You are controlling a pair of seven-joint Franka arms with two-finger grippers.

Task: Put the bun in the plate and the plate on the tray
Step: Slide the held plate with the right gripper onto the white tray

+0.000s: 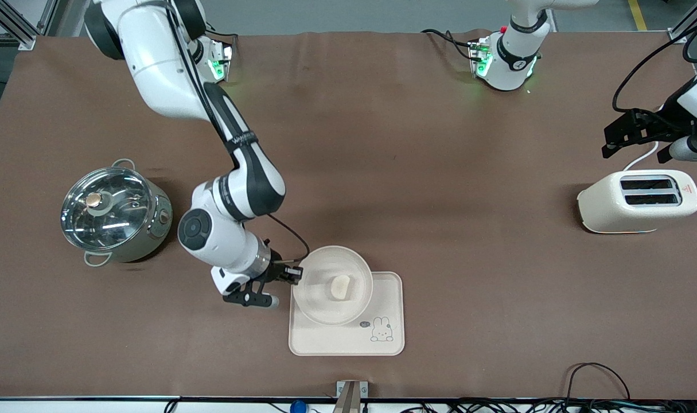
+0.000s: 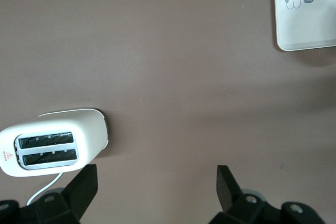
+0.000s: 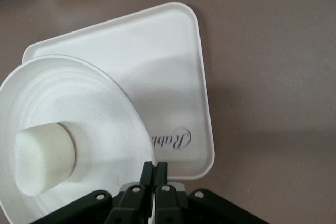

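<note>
Starting low in the middle of the frame: the tray [image 1: 348, 338] lies flat on the table, rabbit drawing at its lower corner toward the left arm's end. The plate [image 1: 319, 304] is over the tray's upper half, its rim reaching past the tray's upper edge, and the bun [image 1: 341, 287] sits inside it, about in the middle. (operator)

So the bun step looks done. Who has the plate? (colleague)

My right gripper [image 1: 294, 275] does. In the right wrist view its fingers [image 3: 148, 172] are drawn close together on the plate's rim, at the side toward the right arm's end. I judge I'm in the second step, setting the plate on the tray. I can't tell whether the plate's base is touching the tray or hanging just above it. (operator)

What does the next move need? (colleague)

By my reckoning, bringing the plate toward the tray's middle so no rim overhangs, lowering it level so the bun doesn't roll, then letting go of the rim and lifting off without dragging it. (operator)

And higher in the frame? (colleague)

At mid-height, a lidded steel pot [image 1: 114, 213] stands at the right arm's end and a cream toaster [image 1: 641, 202] at the left arm's end. Above the toaster in the frame, the left gripper [image 1: 635, 137] waits over bare table, jaws spread wide, holding nothing. (operator)
</note>
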